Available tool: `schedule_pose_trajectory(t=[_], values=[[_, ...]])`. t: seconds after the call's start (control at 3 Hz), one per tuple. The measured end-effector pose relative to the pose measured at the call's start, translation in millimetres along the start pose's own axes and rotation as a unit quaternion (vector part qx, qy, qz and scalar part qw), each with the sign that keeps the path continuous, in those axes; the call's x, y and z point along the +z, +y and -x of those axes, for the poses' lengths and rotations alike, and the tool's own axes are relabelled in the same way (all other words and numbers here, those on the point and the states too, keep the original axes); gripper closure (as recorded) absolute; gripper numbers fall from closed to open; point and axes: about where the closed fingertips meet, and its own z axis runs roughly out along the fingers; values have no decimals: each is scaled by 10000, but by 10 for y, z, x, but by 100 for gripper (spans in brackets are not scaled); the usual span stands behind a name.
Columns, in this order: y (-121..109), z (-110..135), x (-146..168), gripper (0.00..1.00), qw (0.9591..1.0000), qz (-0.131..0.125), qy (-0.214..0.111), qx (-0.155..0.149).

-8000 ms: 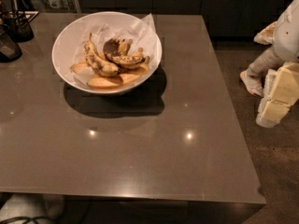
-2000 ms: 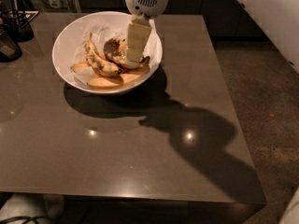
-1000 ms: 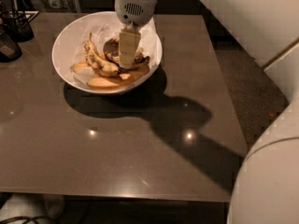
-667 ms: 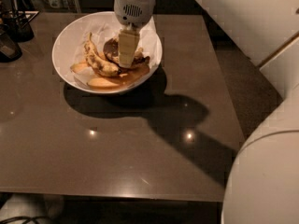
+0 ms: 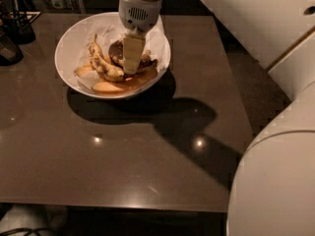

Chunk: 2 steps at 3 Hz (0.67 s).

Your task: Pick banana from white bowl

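At the far left edge, 2 dark things stand on the table (image 5: 98, 166): a dark holder (image 5: 19, 27) with sticks poking up, and just in front of it a low dark lump (image 5: 7, 49) cut by the frame. Both are well apart from the white bowl (image 5: 61, 58), which sits toward the back of the table, left of its middle, its far rim near the back edge. Inside, on crumpled white paper (image 5: 156, 37), a longer speckled banana (image 5: 103, 64) lies on the left half, with pale orange pieces (image 5: 106, 87) along the front wall. The banana (image 5: 116, 50) lies just right of it near the bowl's middle, its big dark end pointing back and left, the rest partly hidden. The gripper (image 5: 132, 65) hangs straight down into the bowl right over that banana, its tip at or against the fruit; whether it is wide, narrow or holding anything cannot be told. Its white round wrist (image 5: 140, 9) stands above the bowl's back rim. In front of and right of the bowl, the tabletop is bare, crossed by a broad dark shadow (image 5: 182, 127) with 3 small light spots. The front edge runs across the bottom; the right edge slants down toward dark floor (image 5: 246, 77). The white arm (image 5: 246, 18) fills the upper right, and 1 large white body part (image 5: 275, 181) covers the table's front right corner.
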Motion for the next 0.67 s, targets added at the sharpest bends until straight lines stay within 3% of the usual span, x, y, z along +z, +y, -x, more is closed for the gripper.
schedule_pose_trajectory(t=[0.33, 0.67], values=[[4, 14, 26, 42, 10000, 41, -11, -12], [1, 11, 50, 61, 10000, 66, -29, 10]])
